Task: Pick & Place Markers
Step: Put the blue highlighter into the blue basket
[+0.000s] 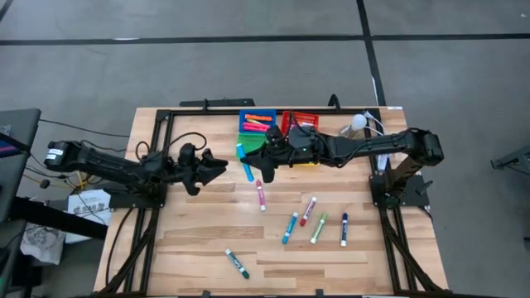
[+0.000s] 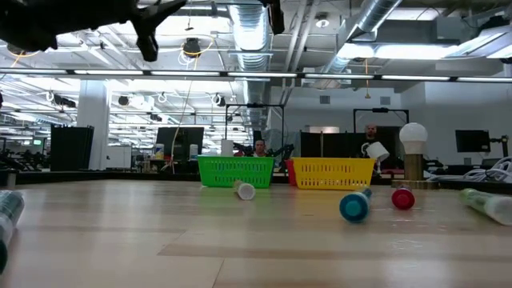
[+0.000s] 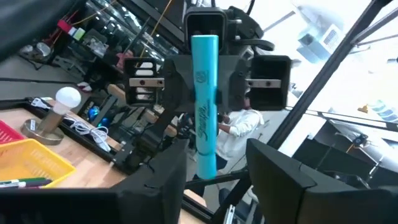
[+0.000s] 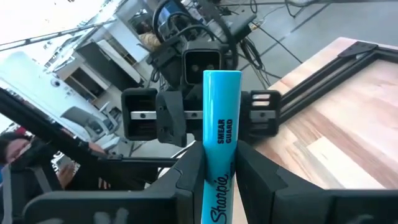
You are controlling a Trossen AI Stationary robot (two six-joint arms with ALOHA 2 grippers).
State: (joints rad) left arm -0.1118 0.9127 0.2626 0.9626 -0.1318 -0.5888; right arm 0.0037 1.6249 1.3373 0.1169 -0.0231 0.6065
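My right gripper [image 1: 246,156] [image 4: 219,171] is raised above the table in front of the bins and is shut on a cyan highlighter marker [image 1: 239,151] [image 4: 222,124] that is tilted well over toward level. My left gripper [image 1: 224,165] [image 3: 214,183] faces it from the table's left, open. In the left wrist view its fingers stand on either side of the marker's lower end [image 3: 205,168], and no touch shows. Several other markers lie flat on the table: pink [image 1: 261,195], red [image 1: 308,210], cyan [image 1: 290,228], green [image 1: 318,228], blue [image 1: 344,229], green [image 1: 238,263]. My right gripper pinches the cyan marker between its two fingers [image 4: 189,180] at the barrel's lower half [image 4: 217,186], by the printed lettering. The fingers come level from the table's right and lie across the barrel. The marker is lifted clear and tilted well over, its flat end [image 4: 222,74] out past the fingers.
Four small bins sit at the table's far middle: blue [image 1: 257,114], red [image 1: 300,114], green [image 2: 236,172] and yellow [image 2: 332,172]; the blue and red hold markers. A white bulb lamp [image 1: 358,122] stands to their right. A dark frame [image 1: 157,165] edges the table. People show beyond it.
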